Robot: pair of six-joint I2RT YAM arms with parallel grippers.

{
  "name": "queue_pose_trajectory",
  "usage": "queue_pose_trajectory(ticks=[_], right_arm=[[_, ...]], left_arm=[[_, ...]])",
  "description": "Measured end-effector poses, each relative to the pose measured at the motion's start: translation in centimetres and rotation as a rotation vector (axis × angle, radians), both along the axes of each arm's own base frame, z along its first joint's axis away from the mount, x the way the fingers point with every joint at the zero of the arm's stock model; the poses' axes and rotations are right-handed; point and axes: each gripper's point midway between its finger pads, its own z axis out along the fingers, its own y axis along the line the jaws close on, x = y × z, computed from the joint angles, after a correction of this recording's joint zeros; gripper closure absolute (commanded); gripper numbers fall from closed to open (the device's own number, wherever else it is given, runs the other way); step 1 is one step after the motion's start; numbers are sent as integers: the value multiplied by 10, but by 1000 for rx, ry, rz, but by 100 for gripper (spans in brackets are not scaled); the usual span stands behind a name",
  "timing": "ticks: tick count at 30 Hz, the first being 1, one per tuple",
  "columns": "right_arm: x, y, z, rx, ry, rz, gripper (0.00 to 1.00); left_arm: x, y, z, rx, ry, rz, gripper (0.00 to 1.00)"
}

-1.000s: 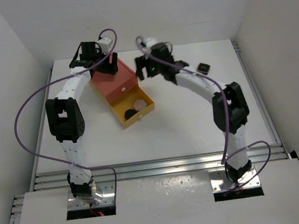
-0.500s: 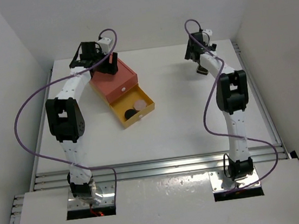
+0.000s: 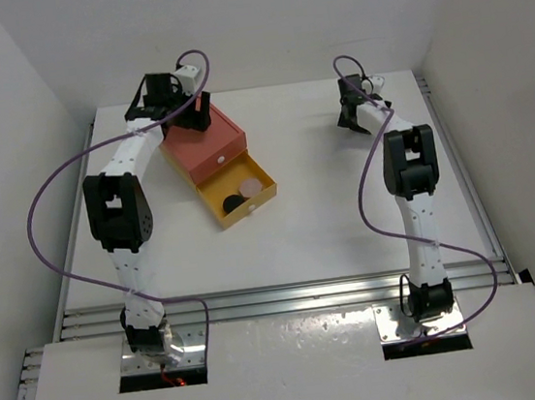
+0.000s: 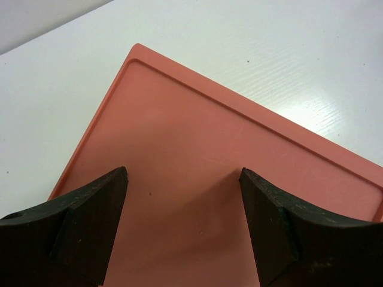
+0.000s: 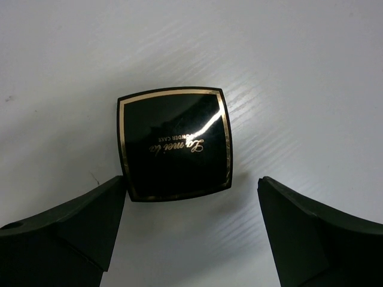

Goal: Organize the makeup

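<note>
Black gloss, gold trim: the square compact (image 5: 175, 143) lies flat on the bench (image 5: 299, 60), far right, between the fingers of the right end effector (image 5: 191, 191), which is spread wide and empty. One finger sits just beside a corner, the other well apart — so centre first, drop low, pinch the flat sides squarely; the thin lid looks slippery. Left end effector (image 4: 182, 179), also wide, hovers over the box (image 4: 239, 149). Drawer (image 3: 215, 199) is open — peach compact (image 3: 248, 184) and round compact (image 3: 234, 202) inside.
</note>
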Motion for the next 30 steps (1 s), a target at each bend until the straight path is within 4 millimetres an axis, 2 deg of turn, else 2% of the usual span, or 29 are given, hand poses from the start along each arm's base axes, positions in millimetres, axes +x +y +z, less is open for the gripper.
queue_pose_trajectory(ticks=[7, 10, 14, 19, 22, 27, 30], right_arm=[[11, 4, -4, 52, -50, -9, 13], [23, 2, -5, 64, -81, -13, 17], [25, -1, -5, 72, -92, -19, 24], [26, -9, -6, 70, -94, -28, 65], [26, -11, -6, 64, -105, -4, 76], [12, -7, -4, 54, -85, 78, 81], [-10, 0, 1, 30, -37, 169, 85]], left_arm=[[2, 0, 0, 0, -5, 5, 18], [3, 1, 0, 0, -6, 8, 18], [3, 1, 0, 0, -6, 10, 18], [3, 1, 0, 0, -6, 13, 18], [3, 1, 0, 0, -6, 14, 18], [3, 2, 1, 1, -8, 15, 18], [4, 2, 1, 3, -8, 17, 18]])
